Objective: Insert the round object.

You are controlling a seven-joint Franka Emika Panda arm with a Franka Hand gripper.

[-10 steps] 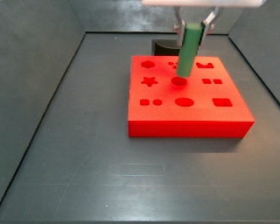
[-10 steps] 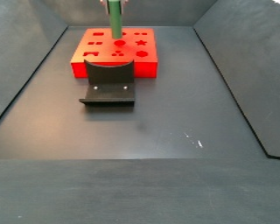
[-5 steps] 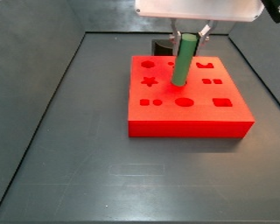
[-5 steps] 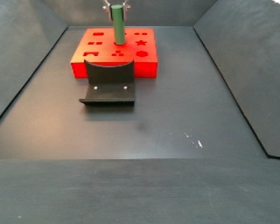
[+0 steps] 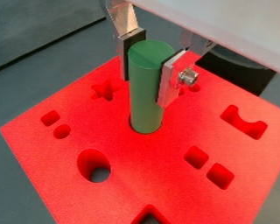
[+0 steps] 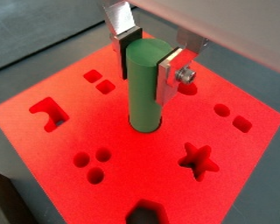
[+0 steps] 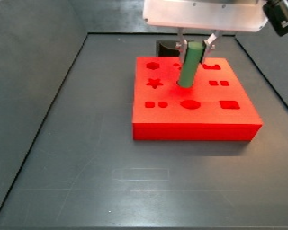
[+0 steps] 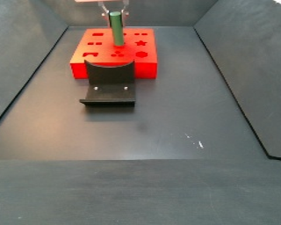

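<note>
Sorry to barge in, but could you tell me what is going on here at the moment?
A robot arm is fitting a green peg into a red block with shaped holes. The gripper is above the middle of the block, its fingers shut on the upper part of the peg. The peg stands upright with its lower end in the round hole at the block's centre. A dark fixture sits on the floor beside the block.

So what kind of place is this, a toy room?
More likely a robot test bench. A gripper holds a green peg standing in a hole of a red block with shaped holes, inside a bare dark walled tray, beside a dark fixture.
</note>
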